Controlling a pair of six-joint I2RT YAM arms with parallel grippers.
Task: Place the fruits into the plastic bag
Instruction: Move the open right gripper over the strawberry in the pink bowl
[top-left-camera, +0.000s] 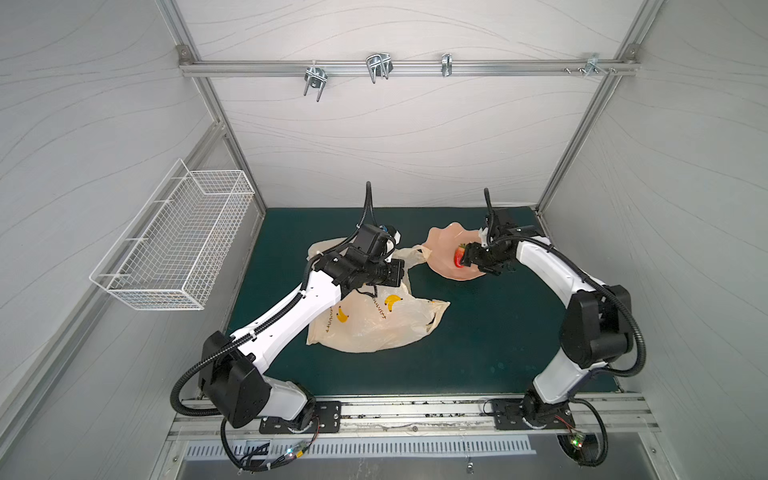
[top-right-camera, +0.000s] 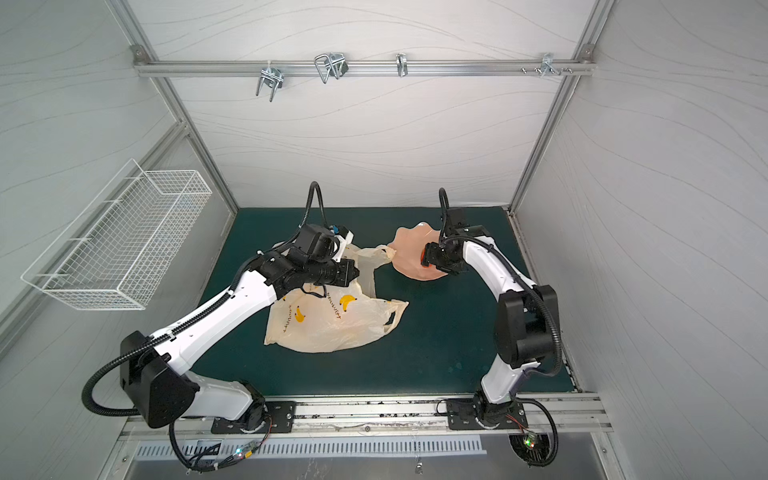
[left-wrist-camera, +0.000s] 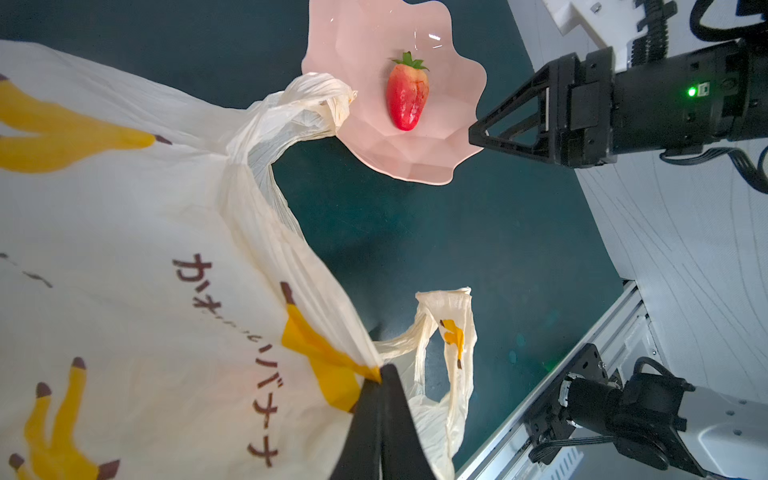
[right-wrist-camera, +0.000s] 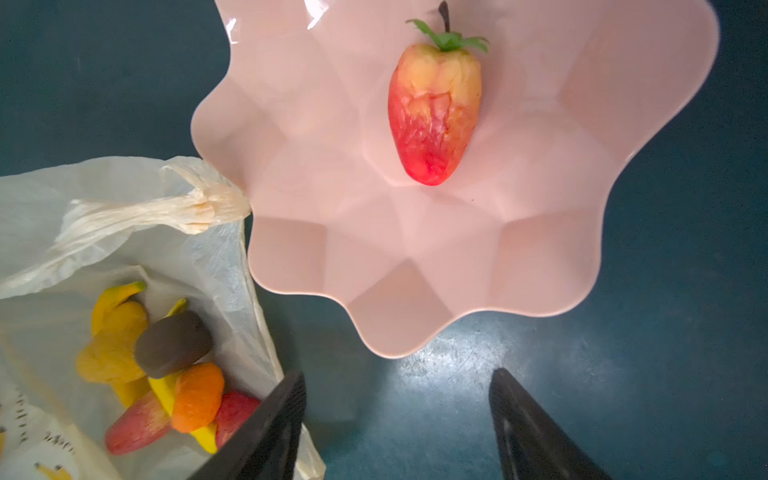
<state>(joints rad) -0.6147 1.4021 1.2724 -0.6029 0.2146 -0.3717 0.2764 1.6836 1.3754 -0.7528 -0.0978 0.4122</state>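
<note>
The cream plastic bag (top-left-camera: 374, 328) with printed bananas lies on the green mat. My left gripper (left-wrist-camera: 380, 370) is shut on its rim and holds the mouth up. Inside, the right wrist view shows several fruits: a banana (right-wrist-camera: 112, 297), a lemon (right-wrist-camera: 110, 349), a dark brown piece (right-wrist-camera: 172, 343), an orange (right-wrist-camera: 197, 397) and a red piece (right-wrist-camera: 137, 428). One red strawberry (right-wrist-camera: 434, 112) lies in the pink scalloped dish (right-wrist-camera: 415, 249). My right gripper (right-wrist-camera: 397, 382) hovers open over the dish's near edge, nothing between its fingers.
A bag handle (left-wrist-camera: 316, 99) rests against the pink dish's rim (top-left-camera: 440, 237). A white wire basket (top-left-camera: 174, 245) hangs on the left wall. Metal hooks (top-left-camera: 378, 66) sit on the back rail. The back wall stands close behind the dish.
</note>
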